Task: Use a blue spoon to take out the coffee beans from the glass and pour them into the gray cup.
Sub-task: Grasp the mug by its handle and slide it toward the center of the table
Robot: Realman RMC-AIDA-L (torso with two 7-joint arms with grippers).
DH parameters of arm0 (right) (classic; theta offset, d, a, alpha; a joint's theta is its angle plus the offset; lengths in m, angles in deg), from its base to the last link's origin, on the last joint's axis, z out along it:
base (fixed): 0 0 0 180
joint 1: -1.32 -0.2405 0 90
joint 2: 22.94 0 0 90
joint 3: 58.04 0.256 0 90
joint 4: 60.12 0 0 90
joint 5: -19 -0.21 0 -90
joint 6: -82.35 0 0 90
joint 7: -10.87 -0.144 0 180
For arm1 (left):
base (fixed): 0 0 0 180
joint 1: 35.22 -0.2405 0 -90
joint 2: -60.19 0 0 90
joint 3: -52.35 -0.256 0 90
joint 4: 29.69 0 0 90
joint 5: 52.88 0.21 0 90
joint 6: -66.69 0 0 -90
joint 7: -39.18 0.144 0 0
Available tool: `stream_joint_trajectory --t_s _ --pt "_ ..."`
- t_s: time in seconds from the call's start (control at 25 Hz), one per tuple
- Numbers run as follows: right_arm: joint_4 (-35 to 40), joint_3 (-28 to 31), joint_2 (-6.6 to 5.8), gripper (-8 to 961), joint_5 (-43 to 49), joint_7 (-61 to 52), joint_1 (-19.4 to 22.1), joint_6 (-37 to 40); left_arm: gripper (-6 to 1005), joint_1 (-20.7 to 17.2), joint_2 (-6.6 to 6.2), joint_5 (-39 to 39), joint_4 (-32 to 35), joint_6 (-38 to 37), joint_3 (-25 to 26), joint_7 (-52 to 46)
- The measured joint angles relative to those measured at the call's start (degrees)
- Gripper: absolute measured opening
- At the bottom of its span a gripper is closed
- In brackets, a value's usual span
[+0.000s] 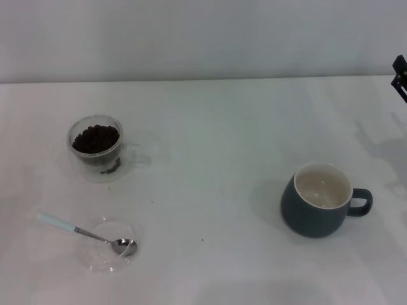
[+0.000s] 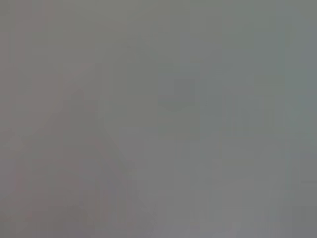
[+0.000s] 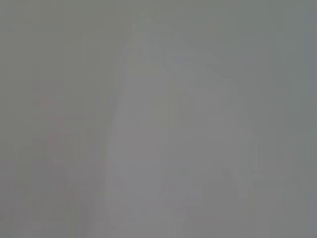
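Observation:
The glass (image 1: 81, 164) stands at the left of the white table, filled with the coffee beans (image 1: 95, 138); its clear handle points right. The blue spoon (image 1: 83, 233) lies in front of it, pale blue handle pointing left and metal bowl resting in a shallow clear dish (image 1: 95, 261). The gray cup (image 1: 313, 218) stands upright at the right, its cream inside empty and its handle pointing right. A dark part of my right arm (image 1: 400, 74) shows at the far right edge, well away from the cup. My left gripper is out of view. Both wrist views show only blank grey.
The white table (image 1: 210, 146) runs back to a pale wall. A few dark specks lie on the table between the dish and the gray cup. Open table lies between the glass and the gray cup.

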Motion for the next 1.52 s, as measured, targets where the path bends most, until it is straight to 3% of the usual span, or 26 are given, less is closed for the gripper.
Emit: stream_joint_trajectory --t_s 0.32,0.6,0.84,1.04,1.52 --pt "-0.4 0.1 -0.20 870 0.2 0.0 1.1 0.0 891 -0.1 0.00 0.0 0.0 -0.1 0.0 -0.4" --pt "-0.4 -0.3 -0.71 869 4.3 0.0 5.7 3.4 891 0.0 0.00 0.0 -0.1 -0.1 0.0 -0.4" --pt "-0.6 -0.3 -2.46 868 10.4 -4.7 11.8 9.5 890 -0.2 -0.04 0.0 0.0 -0.1 0.0 -0.4" --pt "-4.1 -0.3 -3.52 868 15.7 -11.5 13.6 12.9 891 -0.9 -0.09 -0.2 0.2 -0.3 0.0 -0.4" --pt "-11.5 -1.3 -0.41 842 20.6 -11.9 13.6 13.6 891 -1.9 -0.09 -0.5 0.2 -0.5 0.0 -0.4"
